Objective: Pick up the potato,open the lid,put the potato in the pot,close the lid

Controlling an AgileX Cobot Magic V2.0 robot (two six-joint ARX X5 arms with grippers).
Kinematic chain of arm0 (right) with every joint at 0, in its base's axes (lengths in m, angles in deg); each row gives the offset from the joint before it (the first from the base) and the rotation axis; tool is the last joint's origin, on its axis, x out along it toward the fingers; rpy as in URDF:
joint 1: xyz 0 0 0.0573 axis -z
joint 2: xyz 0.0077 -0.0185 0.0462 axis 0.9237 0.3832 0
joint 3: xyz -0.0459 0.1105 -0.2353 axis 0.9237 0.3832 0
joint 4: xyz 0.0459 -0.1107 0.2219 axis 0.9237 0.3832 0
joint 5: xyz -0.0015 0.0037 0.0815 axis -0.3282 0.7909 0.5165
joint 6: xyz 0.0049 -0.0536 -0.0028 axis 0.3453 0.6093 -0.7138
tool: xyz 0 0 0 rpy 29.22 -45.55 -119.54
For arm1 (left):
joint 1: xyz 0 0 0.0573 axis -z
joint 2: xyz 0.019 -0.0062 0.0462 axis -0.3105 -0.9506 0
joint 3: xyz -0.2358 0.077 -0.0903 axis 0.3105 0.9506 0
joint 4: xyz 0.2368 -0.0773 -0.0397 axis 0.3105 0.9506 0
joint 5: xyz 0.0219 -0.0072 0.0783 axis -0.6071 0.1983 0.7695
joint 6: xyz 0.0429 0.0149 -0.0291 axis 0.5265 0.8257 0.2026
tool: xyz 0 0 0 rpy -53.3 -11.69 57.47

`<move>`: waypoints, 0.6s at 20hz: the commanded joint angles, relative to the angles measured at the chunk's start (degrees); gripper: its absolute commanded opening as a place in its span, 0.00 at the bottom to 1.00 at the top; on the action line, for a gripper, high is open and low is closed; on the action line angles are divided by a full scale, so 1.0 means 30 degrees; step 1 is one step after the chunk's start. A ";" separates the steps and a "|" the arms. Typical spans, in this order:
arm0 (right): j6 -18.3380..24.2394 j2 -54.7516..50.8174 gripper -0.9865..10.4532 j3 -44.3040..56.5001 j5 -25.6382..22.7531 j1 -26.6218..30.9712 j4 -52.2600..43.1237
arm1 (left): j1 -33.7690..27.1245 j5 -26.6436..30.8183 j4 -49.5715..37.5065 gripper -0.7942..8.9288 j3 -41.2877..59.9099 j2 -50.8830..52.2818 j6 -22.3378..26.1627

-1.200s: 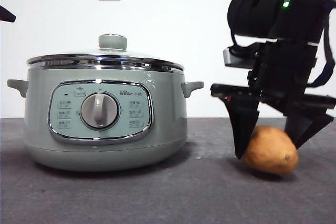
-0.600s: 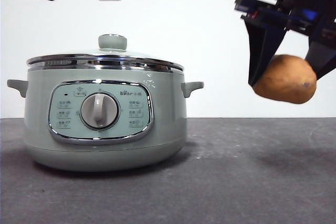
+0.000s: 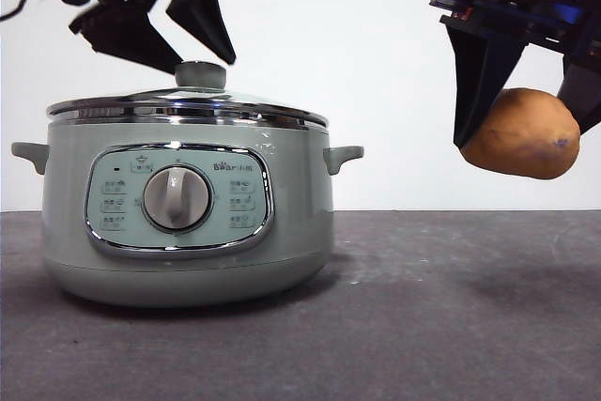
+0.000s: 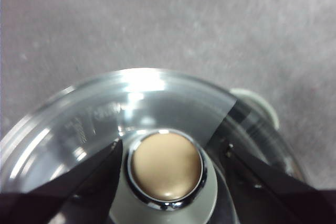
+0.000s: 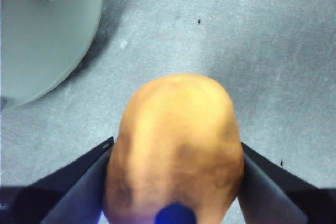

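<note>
Since the earlier frames, the left gripper point(image 3: 192, 55) has come down from the top corner to hang right over the lid point(image 3: 188, 105), and the right gripper point(image 3: 528, 133) has carried the potato point(image 3: 522, 133) up from the counter point(image 3: 376, 326) and holds it nearly where it was half a second ago. The right jaws are clenched on the potato, one at each flank, as the right wrist view shows with the potato point(image 5: 176, 145) filling the space between them. It hangs high in the air, well apart from the pot point(image 3: 188, 208) and off to its side, probably so that it waits out of the way while the lid is removed. The lid sits closed on the pot, so the potato cannot go in yet. The left jaws are spread apart and grasp nothing; in the left wrist view the knob point(image 4: 166, 166) lies between them, with a gap at each side. In the front view the jaw tips are around the top of the knob point(image 3: 201, 73), one at each side. I judge that this placement prepares a grip on the knob, which is the only part of the lid easy to take.
</note>
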 commanded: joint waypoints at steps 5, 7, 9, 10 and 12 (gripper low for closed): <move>0.0095 -0.0015 0.08 0.0000 -0.0073 -0.0044 -0.0015 | 0.0117 0.0474 -0.0131 0.36 0.0044 -0.0765 0.0321; 0.0095 -0.0015 0.08 0.0000 -0.0073 -0.0044 -0.0015 | 0.0109 0.0481 -0.0080 0.12 0.0044 -0.0765 0.0350; 0.0087 -0.0015 0.08 0.0000 -0.0066 -0.0044 -0.0007 | 0.0109 0.0495 -0.0095 0.07 0.0044 -0.0758 0.0386; 0.0087 -0.0015 0.08 0.0000 -0.0066 -0.0044 -0.0015 | 0.0109 0.0495 -0.0153 0.07 0.0044 -0.0750 0.0386; 0.0087 -0.0015 0.08 0.0000 -0.0066 -0.0044 -0.0015 | 0.0109 0.0510 -0.0153 0.07 -0.0109 -0.0648 0.0393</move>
